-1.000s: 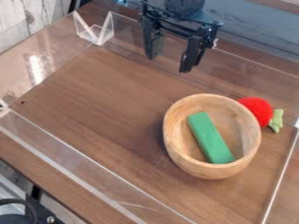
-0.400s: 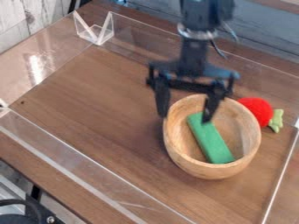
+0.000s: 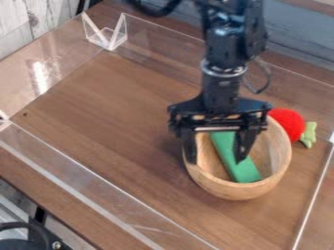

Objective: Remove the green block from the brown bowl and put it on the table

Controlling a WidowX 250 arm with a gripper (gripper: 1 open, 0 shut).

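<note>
The green block (image 3: 236, 159) lies inside the brown bowl (image 3: 222, 182) at the right of the table (image 3: 104, 117), slanting from upper left to lower right. My gripper (image 3: 218, 147) points straight down over the bowl and is open. One dark finger (image 3: 187, 146) hangs at the bowl's left rim, the other finger (image 3: 248, 148) stands over the block's right side. The upper end of the block sits between the two fingers. Nothing is held.
A red strawberry-like toy (image 3: 288, 124) with green leaves lies just right of the bowl, close to the right acrylic wall. Low clear walls (image 3: 53, 161) edge the table. A clear folded stand (image 3: 104, 31) sits at the far left corner.
The gripper came from the far edge toward the bowl, dropped lower and rolled, so its fingers now straddle the block's upper end. Its jaws stayed open. The block and bowl have not moved.
</note>
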